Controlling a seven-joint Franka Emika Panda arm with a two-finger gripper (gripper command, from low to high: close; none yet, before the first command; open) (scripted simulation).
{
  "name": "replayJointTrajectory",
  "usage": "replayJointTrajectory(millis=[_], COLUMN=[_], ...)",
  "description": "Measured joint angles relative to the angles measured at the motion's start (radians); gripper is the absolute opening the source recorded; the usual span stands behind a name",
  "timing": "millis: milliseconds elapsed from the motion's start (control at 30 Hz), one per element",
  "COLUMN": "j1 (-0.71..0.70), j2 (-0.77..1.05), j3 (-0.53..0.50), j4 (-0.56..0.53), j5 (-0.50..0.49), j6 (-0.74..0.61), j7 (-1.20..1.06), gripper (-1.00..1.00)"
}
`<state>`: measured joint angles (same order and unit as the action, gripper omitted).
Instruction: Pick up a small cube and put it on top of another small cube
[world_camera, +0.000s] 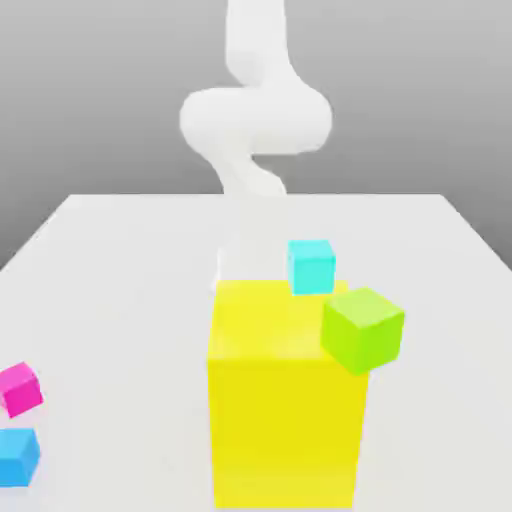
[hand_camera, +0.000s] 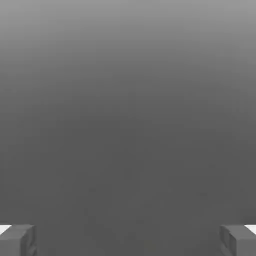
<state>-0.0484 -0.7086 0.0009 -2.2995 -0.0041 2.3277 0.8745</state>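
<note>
Seeing end effector wide open in hand view, at full spread, gripping nothing. Looking out between fingers at plain grey, darker over most of it and paler toward one edge.

In exterior view, seeing white arm at the far side of pale desk, roughly centred, bent in the middle.

Counting four small cubes, can't tell which to pick or which to stack on:
- Cyan cube at the far edge of big yellow block, overlapping its top in view. Can't confirm contact.
- Green cube over the block's upper corner on the exterior view's right, turned with one vertical edge toward camera. Can't tell if touching.
- Magenta cube on desk, at the exterior view's left, turned at an angle.
- Blue cube near magenta, closer to camera, partly cut off by picture edge.

Can't see any small cube stacked on another.
</note>
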Motion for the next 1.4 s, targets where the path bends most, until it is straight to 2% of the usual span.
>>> replayJointTrajectory(millis=[367,600,933,1100,1133,1400], j1=[-0.187,-0.276,-0.385,-0.427,-0.431,-0.427], j2=[0.405,0.659,1.025,1.206,1.227,1.201], j3=[-0.025,-0.081,-0.145,-0.116,-0.111,-0.117], j4=[0.002,0.004,0.006,0.037,0.042,0.036], j5=[-0.025,-0.019,0.094,0.150,0.155,0.148], j6=[0.123,0.200,0.308,0.427,0.443,0.424], j7=[0.335,0.530,0.734,0.729,0.725,0.731], gripper=[0.00,0.00,0.00,0.00,-1.00,-1.00])
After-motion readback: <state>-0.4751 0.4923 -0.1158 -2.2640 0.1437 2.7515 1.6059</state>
